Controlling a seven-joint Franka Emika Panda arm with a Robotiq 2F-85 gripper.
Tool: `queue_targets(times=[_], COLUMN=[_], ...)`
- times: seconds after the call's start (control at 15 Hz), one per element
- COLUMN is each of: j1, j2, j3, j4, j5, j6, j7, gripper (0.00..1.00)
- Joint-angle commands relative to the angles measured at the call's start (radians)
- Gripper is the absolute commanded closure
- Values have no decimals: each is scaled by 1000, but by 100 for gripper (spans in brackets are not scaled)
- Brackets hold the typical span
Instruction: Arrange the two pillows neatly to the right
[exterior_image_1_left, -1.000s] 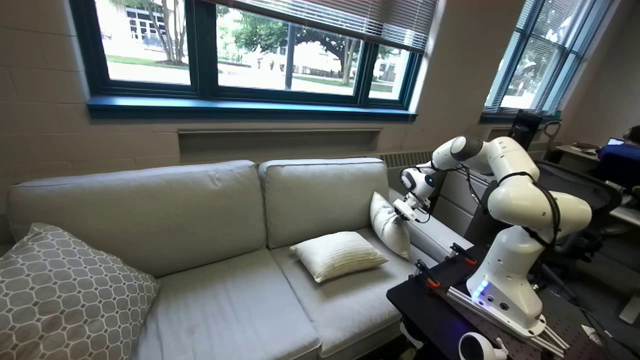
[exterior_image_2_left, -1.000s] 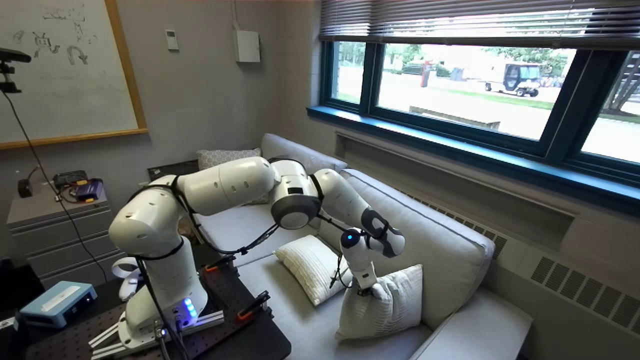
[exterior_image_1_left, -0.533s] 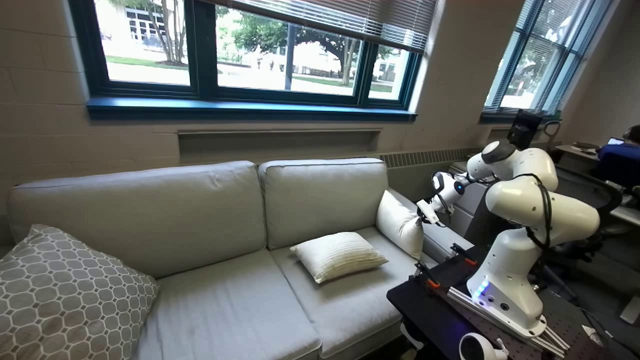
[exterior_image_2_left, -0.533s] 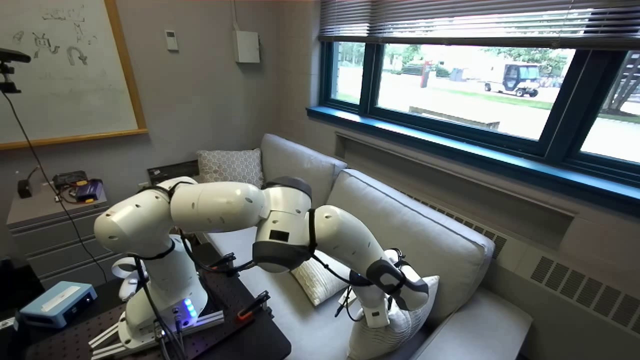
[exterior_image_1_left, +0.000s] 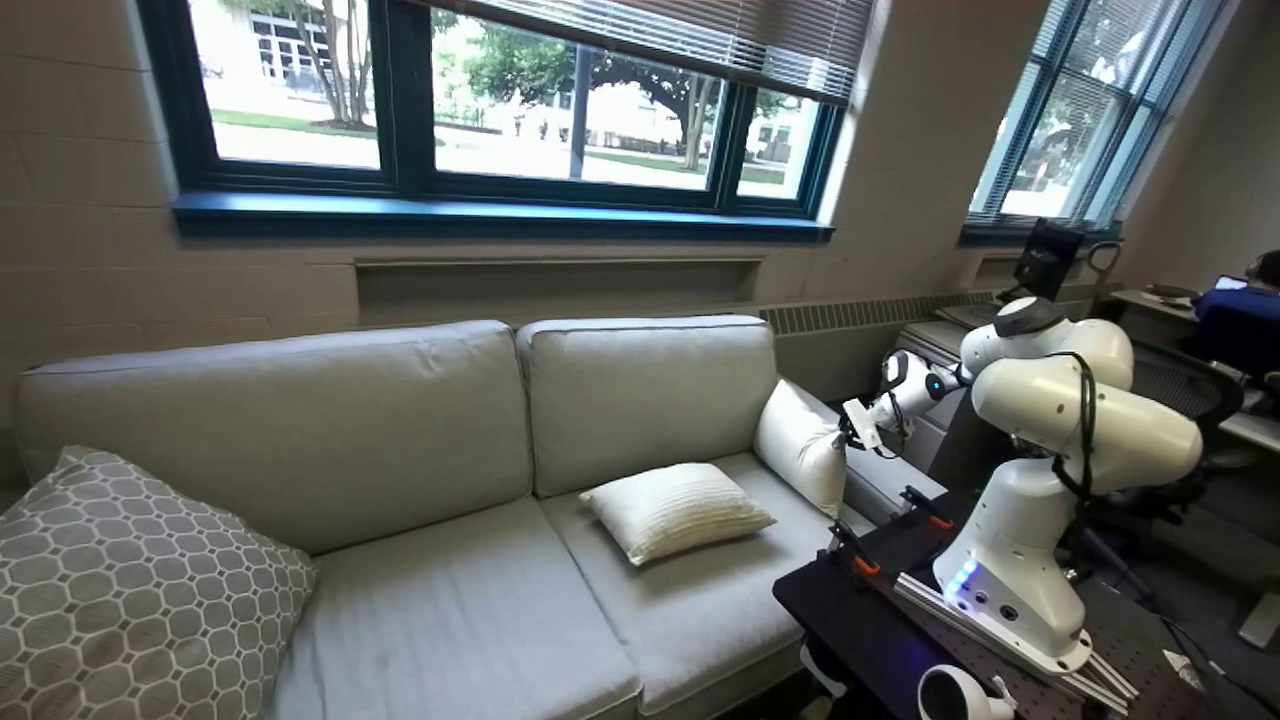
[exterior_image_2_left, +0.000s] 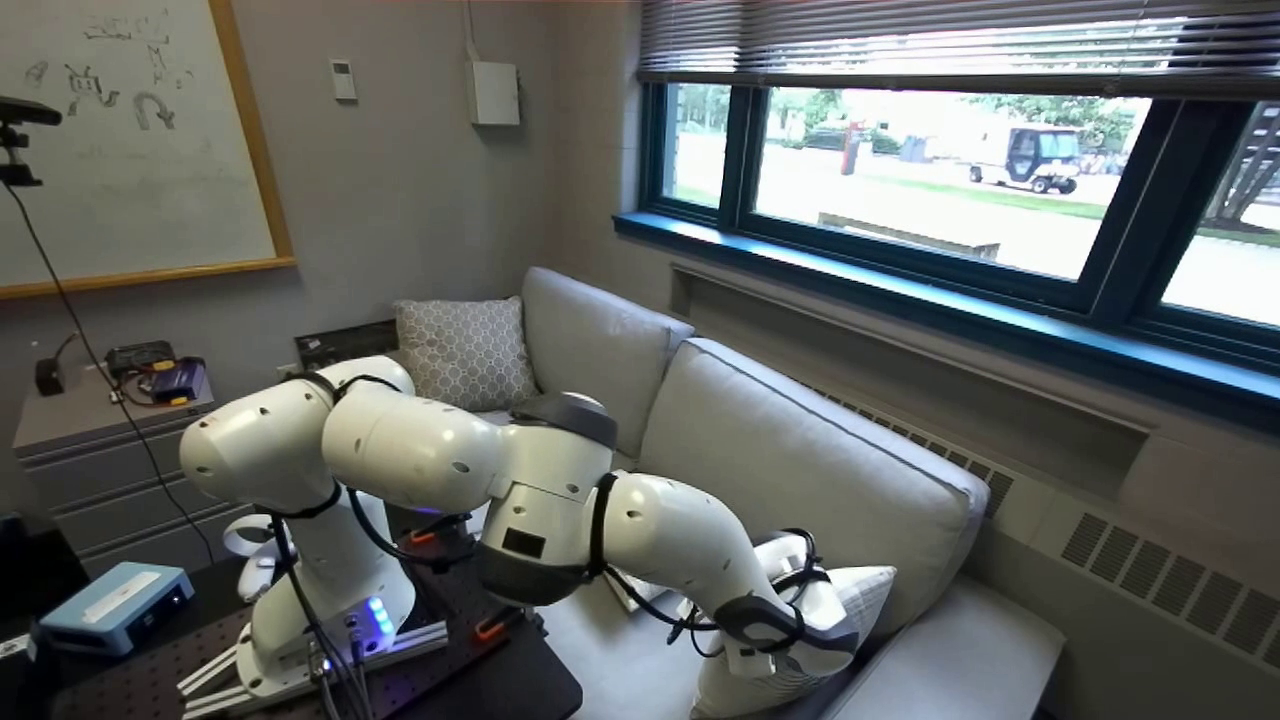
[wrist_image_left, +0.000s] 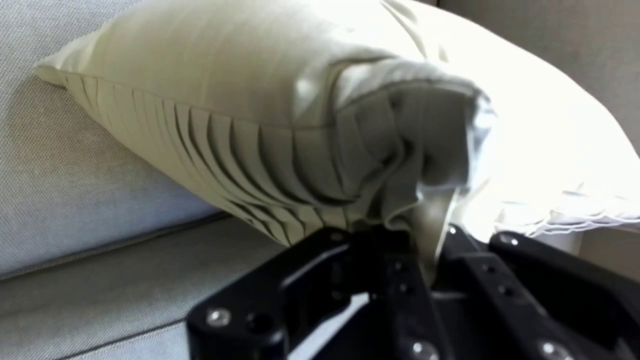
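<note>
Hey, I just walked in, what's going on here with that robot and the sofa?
A robot arm is tidying up a sofa. Its end effector is shut on the edge of a cream pillow near the armrest, with fabric bunched in its grip. The second cream pillow lies on the seat, ungripped, so the pair isn't neatly arranged yet. The lattice-patterned cushion sits at the opposite end.

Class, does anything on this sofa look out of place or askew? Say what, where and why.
Yes: one cream pillow lies flat on the sofa seat, out of line with the other pillow, which is tilted up beside the armrest. That one's fabric also bunches oddly where the gripper pinches it.
</note>
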Motion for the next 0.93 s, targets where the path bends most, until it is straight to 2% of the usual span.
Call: queue_targets(times=[0.0, 0.07, 0.2, 0.4, 0.6, 0.87], j1=[-21, -12, -6, -13, -34, -52], j2=[38, 38, 45, 52, 68, 91], j3=[58, 55, 57, 57, 73, 94], j4=[58, 91, 160, 247, 280, 242], j5=[-24, -42, -93, -162, -194, -178], j6=[13, 13, 19, 20, 17, 13], j7=[-81, -98, -123, -127, -124, -112], gripper=[94, 92, 99, 96, 96, 97])
